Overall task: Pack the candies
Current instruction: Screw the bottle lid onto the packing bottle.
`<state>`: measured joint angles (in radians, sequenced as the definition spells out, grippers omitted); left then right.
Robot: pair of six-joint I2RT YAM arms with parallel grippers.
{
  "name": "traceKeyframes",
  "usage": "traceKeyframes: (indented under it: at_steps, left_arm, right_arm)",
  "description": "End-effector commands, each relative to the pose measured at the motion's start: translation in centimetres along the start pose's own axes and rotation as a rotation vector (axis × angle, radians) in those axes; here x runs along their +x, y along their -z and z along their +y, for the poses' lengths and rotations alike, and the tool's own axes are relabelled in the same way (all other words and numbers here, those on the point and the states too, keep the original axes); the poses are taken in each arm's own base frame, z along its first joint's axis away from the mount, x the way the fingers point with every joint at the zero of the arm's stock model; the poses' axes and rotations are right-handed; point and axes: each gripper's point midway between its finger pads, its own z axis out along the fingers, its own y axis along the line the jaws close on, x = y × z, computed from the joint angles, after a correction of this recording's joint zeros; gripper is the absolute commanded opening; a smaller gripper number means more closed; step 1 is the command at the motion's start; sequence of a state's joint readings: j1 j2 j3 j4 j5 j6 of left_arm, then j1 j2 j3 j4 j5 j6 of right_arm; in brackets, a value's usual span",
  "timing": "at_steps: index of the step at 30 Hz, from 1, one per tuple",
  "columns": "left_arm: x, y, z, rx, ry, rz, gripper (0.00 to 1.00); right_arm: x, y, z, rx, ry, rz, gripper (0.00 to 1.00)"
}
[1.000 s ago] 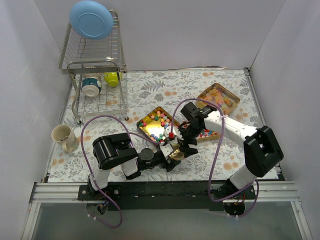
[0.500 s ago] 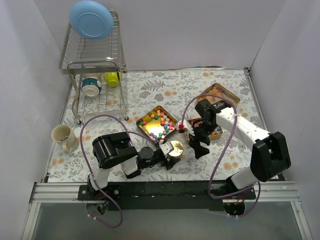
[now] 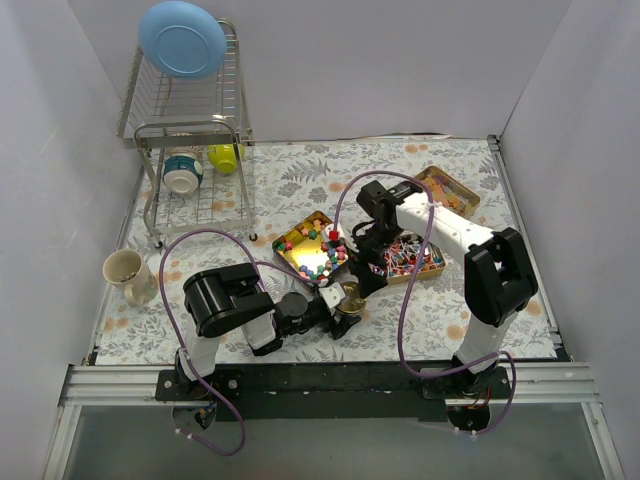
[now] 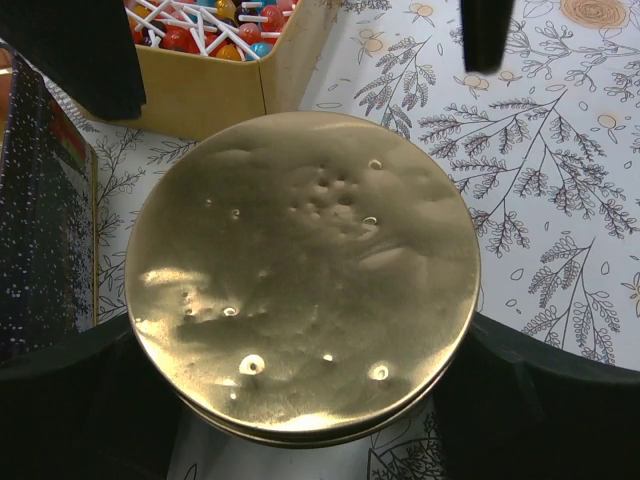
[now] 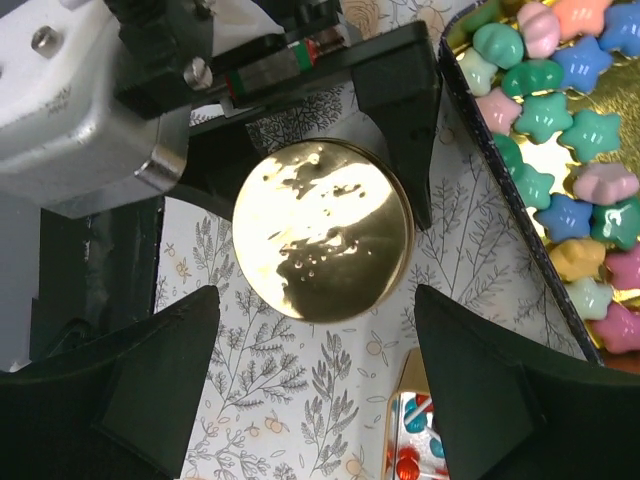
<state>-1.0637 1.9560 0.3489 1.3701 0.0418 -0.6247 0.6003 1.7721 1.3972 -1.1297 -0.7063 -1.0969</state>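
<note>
Seen from above on a floral-patterned table (image 3: pixel 300 170), one round gold lid (image 4: pixel 305 275) sits near the front edge. The left gripper (image 3: pixel 345 304) is clamped on it, one black finger (image 5: pixel 405 130) pressed to each side of its rim. The right gripper (image 5: pixel 315 310) hovers directly above the lid with its two fingers spread wide and nothing between them.

The candies (image 3: pixel 318 245) lie in three open gold trays, all beyond the lid:
- One tray (image 3: pixel 290 240) of multicoloured star-shaped sweets (image 5: pixel 560 120), just behind the lid and to its left.
- One tray (image 3: pixel 436 268) of red, blue and white pieces (image 4: pixel 215 25), just behind the lid and to its right.
- One tray (image 3: pixel 470 196) of orange-yellow gummies (image 3: pixel 445 192), farther back and to the right.

Left of the lid stands one mug (image 3: pixel 125 272). Far behind and left of it is one wire dish rack (image 3: pixel 190 120) holding one blue plate (image 3: pixel 182 38) and two cups (image 3: pixel 183 172).
</note>
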Motion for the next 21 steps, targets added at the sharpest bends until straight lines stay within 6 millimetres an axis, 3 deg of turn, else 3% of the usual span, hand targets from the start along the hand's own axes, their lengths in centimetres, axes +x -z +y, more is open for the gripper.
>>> traceKeyframes:
  at_steps: [1, 9, 21]
  left_arm:
    - [6.5, 2.2, -0.1, 0.004, 0.016, 0.244, 0.00]
    - [6.8, 2.3, -0.1, 0.004, 0.019, 0.253, 0.00]
    - [6.9, 2.3, -0.2, 0.006, 0.019, 0.258, 0.00]
  right_arm:
    - [-0.9, -0.9, 1.1, -0.050, 0.034, -0.031, 0.86]
    - [-0.4, -2.2, 1.3, -0.058, 0.040, -0.011, 0.86]
    - [-0.7, -2.7, -0.5, 0.001, 0.026, -0.024, 0.86]
